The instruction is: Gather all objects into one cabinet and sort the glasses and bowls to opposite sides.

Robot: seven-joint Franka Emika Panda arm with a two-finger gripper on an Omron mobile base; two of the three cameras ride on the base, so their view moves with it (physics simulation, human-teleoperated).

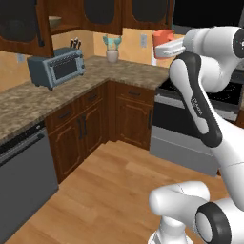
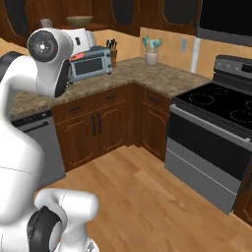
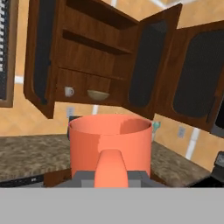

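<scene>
High above the stove (image 1: pixel 224 102), in the left base view, the gripper (image 1: pixel 164 46) was raised at the end of the white arm (image 1: pixel 198 102) and was closed around a coral-orange cup (image 1: pixel 162 38), which it carried in the air, well clear of the surface (image 1: pixel 119 69). In the hand view the same cup (image 3: pixel 110 146) stood upright close before the camera, its open mouth facing upward, with its handle held between the grey gripper fingers.

Beyond the cup, the cabinet (image 3: pixel 83 65) stood with both of its glass-pane doors swung open: one door (image 3: pixel 151 61) at the right and one door (image 3: pixel 41 57) at the left. On its bottom board rested a tan-brown bowl (image 3: pixel 98 94) near the middle and a small white mug (image 3: pixel 69 91) to the left of it, the two apart from each other. The inner shelf (image 3: pixel 94 43) above them appeared bare.

In the right base view the bowl (image 2: pixel 79 20) sat in the cabinet above a toaster oven (image 2: pixel 91 62). A pot of utensils (image 2: pixel 151 51) stood in the corner of the surface (image 2: pixel 147 74), and a knife block (image 2: pixel 112 48) stood just behind the toaster oven. A dishwasher (image 1: pixel 21 178) sat under the surface at the left.
</scene>
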